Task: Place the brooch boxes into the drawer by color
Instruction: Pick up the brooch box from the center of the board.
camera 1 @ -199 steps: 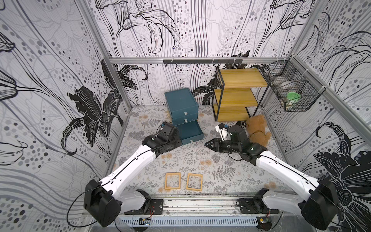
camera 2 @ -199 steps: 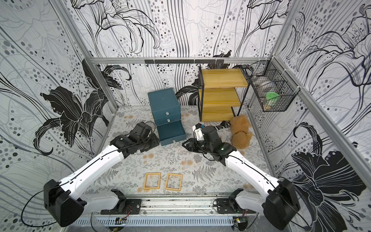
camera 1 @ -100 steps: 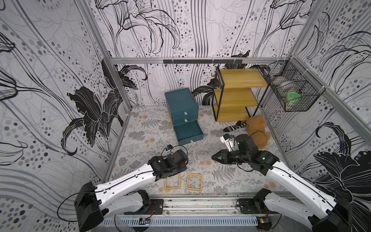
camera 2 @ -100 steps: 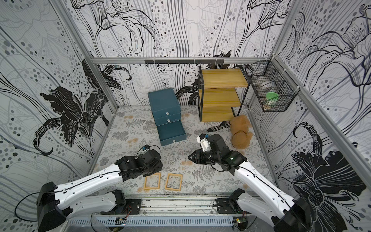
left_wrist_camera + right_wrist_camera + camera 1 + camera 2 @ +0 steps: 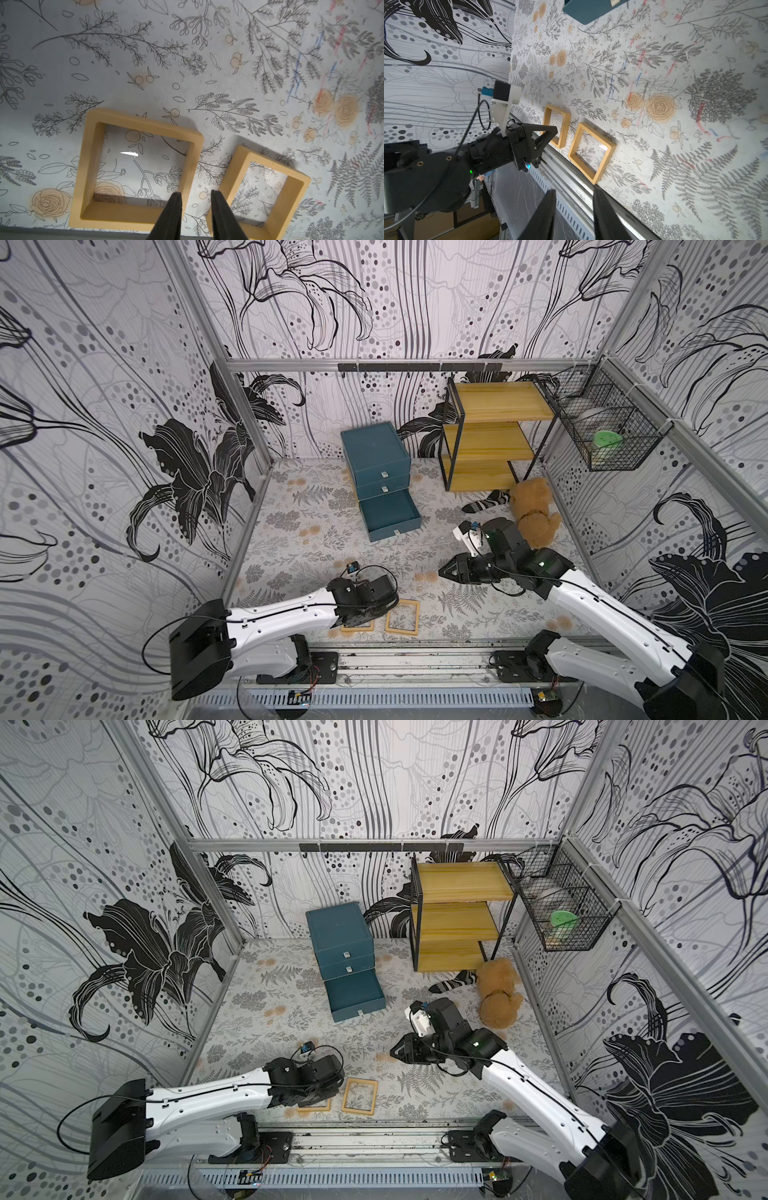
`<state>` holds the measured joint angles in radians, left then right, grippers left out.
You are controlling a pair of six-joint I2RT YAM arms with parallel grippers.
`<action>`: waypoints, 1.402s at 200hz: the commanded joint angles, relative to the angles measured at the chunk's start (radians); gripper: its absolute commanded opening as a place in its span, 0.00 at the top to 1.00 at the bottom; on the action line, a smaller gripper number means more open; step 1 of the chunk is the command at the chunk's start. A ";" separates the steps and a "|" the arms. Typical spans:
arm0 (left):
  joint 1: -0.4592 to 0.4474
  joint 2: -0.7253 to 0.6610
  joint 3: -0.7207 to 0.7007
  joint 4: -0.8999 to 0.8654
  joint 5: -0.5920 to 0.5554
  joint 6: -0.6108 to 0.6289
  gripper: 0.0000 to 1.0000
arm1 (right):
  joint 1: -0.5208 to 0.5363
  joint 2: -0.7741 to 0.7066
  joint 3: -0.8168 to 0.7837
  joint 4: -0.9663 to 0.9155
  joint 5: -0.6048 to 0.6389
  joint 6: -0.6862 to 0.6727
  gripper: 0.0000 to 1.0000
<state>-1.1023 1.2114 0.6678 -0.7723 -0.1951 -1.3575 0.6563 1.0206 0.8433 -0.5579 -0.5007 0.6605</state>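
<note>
Two yellow brooch boxes (image 5: 402,616) (image 5: 358,629) counted, three teal drawers (image 5: 374,474) (image 5: 376,490) (image 5: 388,512), one shelf rack (image 5: 494,406), one basket (image 5: 611,435), one bear (image 5: 534,510), one sock (image 5: 486,502).

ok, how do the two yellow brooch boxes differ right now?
The left yellow box has the left hand above it, jaws apart; the right yellow box has nothing on it. In both top views the left one is partly hidden under that hand, the right one fully visible. Both lie flat, same colour, clear centres.
</note>
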 commanded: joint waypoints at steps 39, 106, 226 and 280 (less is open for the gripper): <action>-0.042 0.056 -0.025 0.052 -0.024 -0.021 0.74 | 0.006 0.006 0.007 -0.001 0.008 -0.015 0.65; -0.062 0.089 -0.021 0.024 -0.041 -0.026 0.75 | 0.006 0.006 0.000 0.014 0.004 0.001 0.65; -0.094 0.171 0.023 -0.018 -0.085 0.009 0.93 | 0.006 0.003 -0.011 0.035 0.005 0.027 0.65; -0.085 0.186 0.139 -0.101 -0.102 0.063 1.00 | 0.006 0.004 0.000 0.043 0.021 0.032 0.65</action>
<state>-1.1908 1.3907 0.7334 -0.8116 -0.2596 -1.3392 0.6563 1.0260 0.8429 -0.5331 -0.5011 0.6743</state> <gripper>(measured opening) 0.100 0.348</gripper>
